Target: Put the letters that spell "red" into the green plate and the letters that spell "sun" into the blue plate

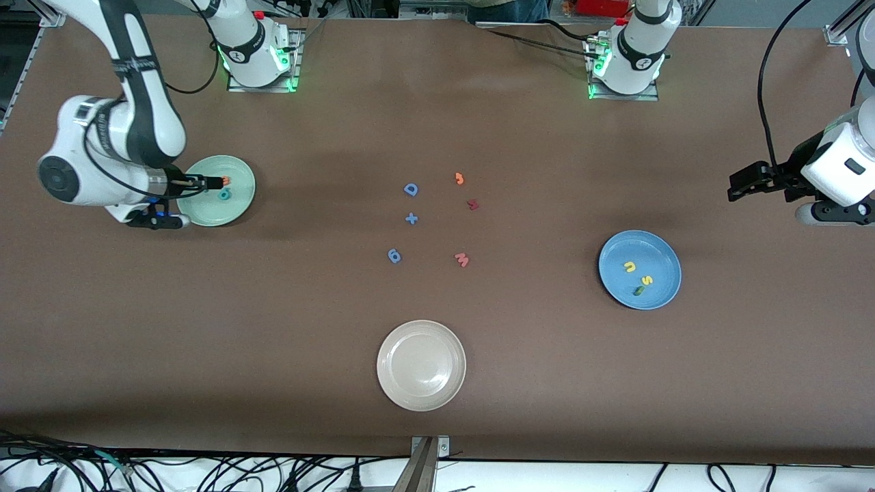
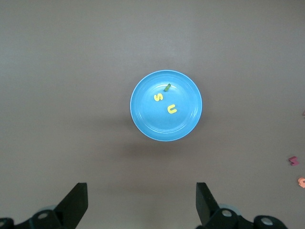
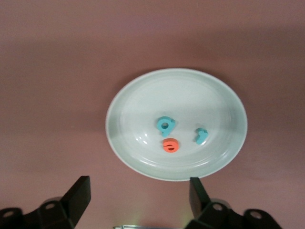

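Now right hand (image 3: 136, 200) over green plate (image 3: 133, 157), fingers apart, empty. Teal d (image 3: 165, 125), teal r (image 3: 201, 135), orange e (image 3: 170, 145) in plate. Left hand (image 2: 141, 204) over worktop (image 1: 273, 328), fingers apart, waits.

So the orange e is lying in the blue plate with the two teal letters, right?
Not quite. The orange e lies with the two teal letters in the green plate, not the blue one. The right wrist view shows it clearly.
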Robot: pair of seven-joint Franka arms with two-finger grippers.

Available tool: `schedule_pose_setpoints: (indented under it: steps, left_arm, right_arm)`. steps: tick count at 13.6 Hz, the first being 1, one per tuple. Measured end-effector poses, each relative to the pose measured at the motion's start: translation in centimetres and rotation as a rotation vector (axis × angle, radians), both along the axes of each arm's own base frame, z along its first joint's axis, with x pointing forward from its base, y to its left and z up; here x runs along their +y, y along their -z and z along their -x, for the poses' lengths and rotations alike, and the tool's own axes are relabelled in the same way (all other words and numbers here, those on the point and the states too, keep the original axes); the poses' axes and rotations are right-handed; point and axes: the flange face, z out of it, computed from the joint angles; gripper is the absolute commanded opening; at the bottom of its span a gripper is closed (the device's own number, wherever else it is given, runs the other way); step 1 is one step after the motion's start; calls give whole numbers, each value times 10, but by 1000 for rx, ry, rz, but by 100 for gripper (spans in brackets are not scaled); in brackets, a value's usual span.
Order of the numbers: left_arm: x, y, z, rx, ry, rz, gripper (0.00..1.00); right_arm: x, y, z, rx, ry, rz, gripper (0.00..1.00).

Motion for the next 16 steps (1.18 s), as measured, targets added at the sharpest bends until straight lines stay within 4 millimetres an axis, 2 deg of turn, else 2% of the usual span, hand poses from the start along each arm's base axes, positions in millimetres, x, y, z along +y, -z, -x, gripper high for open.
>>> schedule_pose_setpoints:
  steps: [2,6,9,12,14,16]
  left_arm:
    - [0,0,0,0,0,0,100]
    - [-1,0,0,0,1,0,100]
    - [-1,0,0,0,2,0,100]
    - [-2,0,0,0,3,0,100]
    - [-2,0,0,0,3,0,100]
    - [-2,0,0,0,3,0,100]
  right_arm:
    - [3,-45,-21,-26,-12,-10,98]
    - [4,-115,-48,-78,-25,-13,98]
    - [7,-170,-63,-152,-37,-10,98]
    - [10,-224,-70,-220,-51,-8,98]
    - [12,-238,-72,-240,-55,-8,98]
    - [16,-237,-74,-241,-69,-16,98]
